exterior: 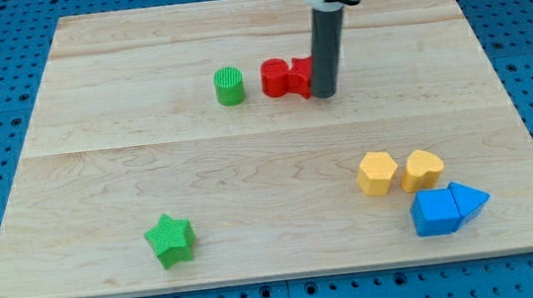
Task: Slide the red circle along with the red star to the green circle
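Note:
The green circle [229,85] stands on the wooden board left of centre near the view's top. Just to its right is the red circle [275,78], a small gap away from it. The red star [300,77] touches the red circle's right side and is partly hidden by my rod. My tip [325,94] rests on the board against the right side of the red star.
A green star [170,239] lies at the view's bottom left. Two yellow blocks [377,172] [423,168] and two blue blocks [436,212] [468,199] cluster at the bottom right. The board's edge [289,272] meets a blue pegboard.

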`<state>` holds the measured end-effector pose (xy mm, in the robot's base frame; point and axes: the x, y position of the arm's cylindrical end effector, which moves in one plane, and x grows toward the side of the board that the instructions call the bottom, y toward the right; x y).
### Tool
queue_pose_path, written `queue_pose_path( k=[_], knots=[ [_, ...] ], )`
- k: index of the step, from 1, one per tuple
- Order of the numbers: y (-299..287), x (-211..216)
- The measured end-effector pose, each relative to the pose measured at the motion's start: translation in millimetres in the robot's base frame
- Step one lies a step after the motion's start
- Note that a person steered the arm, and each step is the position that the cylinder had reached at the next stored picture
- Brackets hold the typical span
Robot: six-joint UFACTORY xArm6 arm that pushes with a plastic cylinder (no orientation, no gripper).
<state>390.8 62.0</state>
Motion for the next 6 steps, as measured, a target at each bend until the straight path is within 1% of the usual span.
queue_pose_path(
  k=[1,2,3,4,6],
  knots=[
    [10,4],
    [60,-2],
    [57,-10],
    [41,-30],
    [-25,-35]
  ],
)
